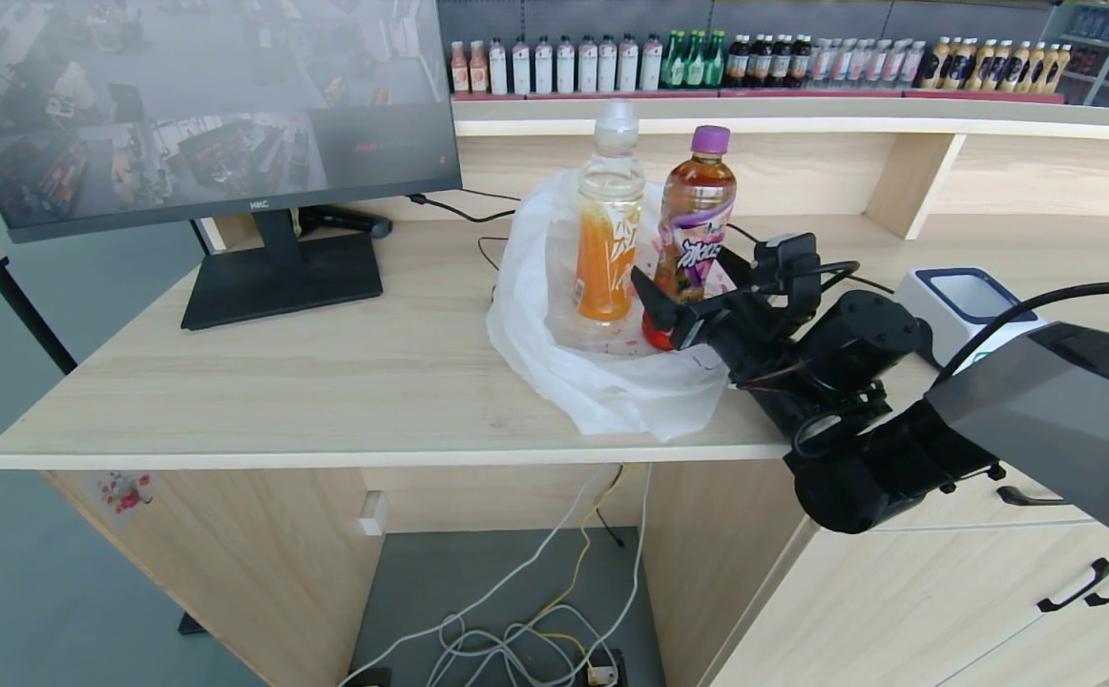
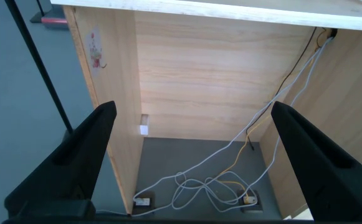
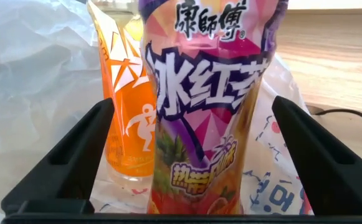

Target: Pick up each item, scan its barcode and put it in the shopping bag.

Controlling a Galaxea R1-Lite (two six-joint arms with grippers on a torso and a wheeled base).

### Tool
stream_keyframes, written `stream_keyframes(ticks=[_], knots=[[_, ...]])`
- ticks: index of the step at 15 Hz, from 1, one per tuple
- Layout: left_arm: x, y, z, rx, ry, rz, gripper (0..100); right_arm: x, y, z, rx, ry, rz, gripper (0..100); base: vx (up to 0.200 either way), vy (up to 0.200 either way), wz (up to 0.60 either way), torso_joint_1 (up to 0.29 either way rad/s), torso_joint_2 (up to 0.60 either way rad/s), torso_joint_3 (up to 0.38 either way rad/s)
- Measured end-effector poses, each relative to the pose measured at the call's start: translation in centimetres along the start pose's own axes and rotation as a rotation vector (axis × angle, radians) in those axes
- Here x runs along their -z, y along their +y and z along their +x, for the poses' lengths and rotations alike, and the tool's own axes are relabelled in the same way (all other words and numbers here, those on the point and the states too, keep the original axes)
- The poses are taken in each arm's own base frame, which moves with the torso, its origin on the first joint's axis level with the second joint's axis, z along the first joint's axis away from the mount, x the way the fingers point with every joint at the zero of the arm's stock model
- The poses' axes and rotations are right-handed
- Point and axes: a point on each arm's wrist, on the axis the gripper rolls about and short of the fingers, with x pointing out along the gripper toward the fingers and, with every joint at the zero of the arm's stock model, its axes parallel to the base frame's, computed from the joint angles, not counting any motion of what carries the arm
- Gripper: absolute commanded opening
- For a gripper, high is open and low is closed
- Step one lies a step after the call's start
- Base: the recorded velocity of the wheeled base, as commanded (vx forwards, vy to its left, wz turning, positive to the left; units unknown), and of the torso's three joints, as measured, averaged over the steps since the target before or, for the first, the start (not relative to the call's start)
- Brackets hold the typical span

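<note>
While the tea bottle (image 1: 698,205) stands upright inside the shopping bag (image 1: 526,315), beside the orange bottle (image 1: 607,239), your right gripper (image 3: 193,106) straddles its lower body, spread wide and seemingly not touching. Your left gripper (image 2: 193,109) hangs wide, out in front of the counter.

Count: 2 bottles in the bag, an orange-label bottle (image 1: 609,229) and a purple-cap tea bottle (image 1: 698,215), plus 1 white shopping bag (image 1: 526,315), 1 monitor (image 1: 192,105), 1 barcode scanner (image 1: 960,296), 1 wooden counter (image 1: 278,382), and 1 row of shelf bottles (image 1: 755,62) too small to count reliably.
</note>
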Motion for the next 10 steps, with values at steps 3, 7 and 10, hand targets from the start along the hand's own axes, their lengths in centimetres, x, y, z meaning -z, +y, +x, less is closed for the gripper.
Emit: stream_keyframes(ticks=[3,7,10], knots=[[0.0,0.0,0.0,0.0,0.0,0.0,100,-0.8,0.0,-0.4,0.008,-0.003,-0.001,100,0.0,0.0,0.0,0.0,0.0,0.0],[0.0,0.0,0.0,0.0,0.0,0.0,100,-2.6,0.0,-2.0,0.013,0.012,0.0,100,0.0,0.0,0.0,0.0,0.0,0.0],[0.0,0.0,0.0,0.0,0.0,0.0,100,-4.9,-0.1,-4.7,0.039,0.047,0.001,100,0.0,0.0,0.0,0.0,0.0,0.0]])
